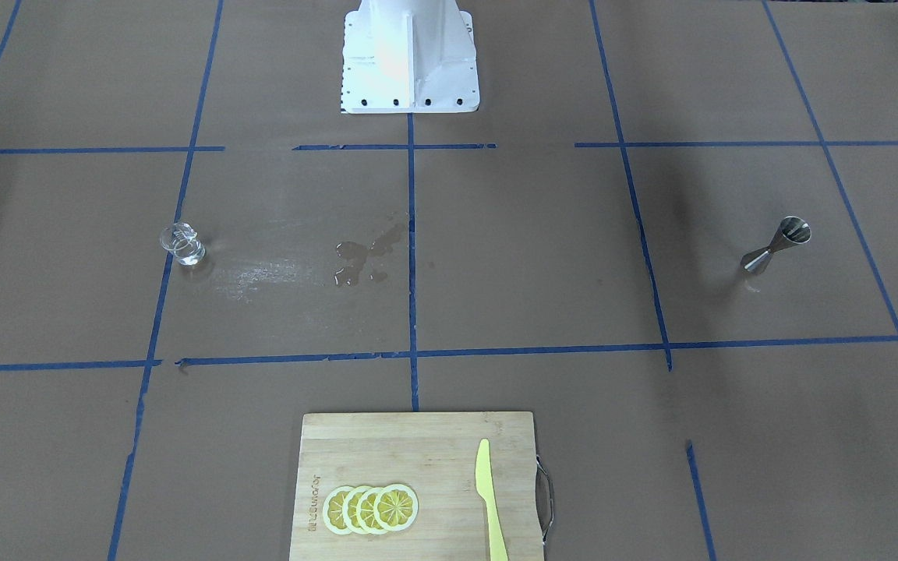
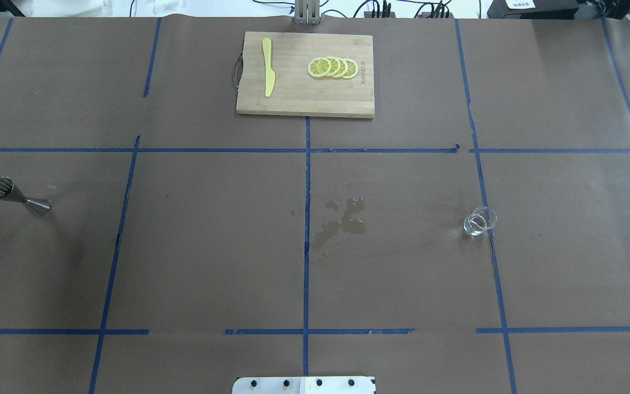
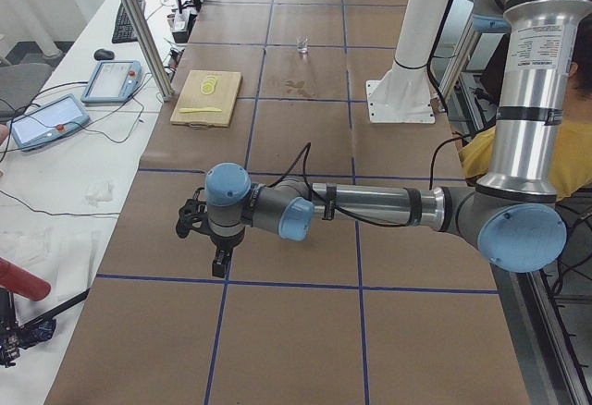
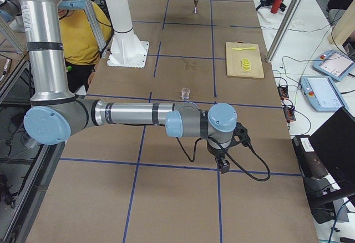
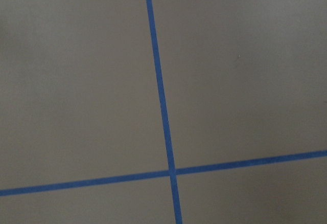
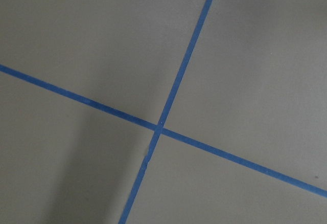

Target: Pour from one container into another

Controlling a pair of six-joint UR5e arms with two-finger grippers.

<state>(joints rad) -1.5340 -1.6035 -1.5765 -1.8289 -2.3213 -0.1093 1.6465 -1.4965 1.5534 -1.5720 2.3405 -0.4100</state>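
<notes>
The clear glass cup [image 1: 182,244] stands upright on the brown table on the robot's right side, also seen as the cup [image 2: 479,221] and as the cup [image 4: 185,93]. The steel jigger [image 1: 776,245] stands upright far off on the robot's left side, also seen as the jigger [image 2: 18,196]. Neither arm reaches into the front or overhead views. My left gripper [image 3: 219,262] hangs high over bare table in the exterior left view, my right gripper [image 4: 223,165] likewise in the exterior right view. Whether either is open or shut I cannot tell. Both wrist views show only table and blue tape.
A wet puddle [image 2: 342,219] lies near the table's middle, between cup and jigger. A wooden cutting board [image 2: 293,98] at the far edge carries lemon slices [image 2: 332,67] and a yellow knife [image 2: 268,74]. The robot's white base [image 1: 410,62] stands at the near edge.
</notes>
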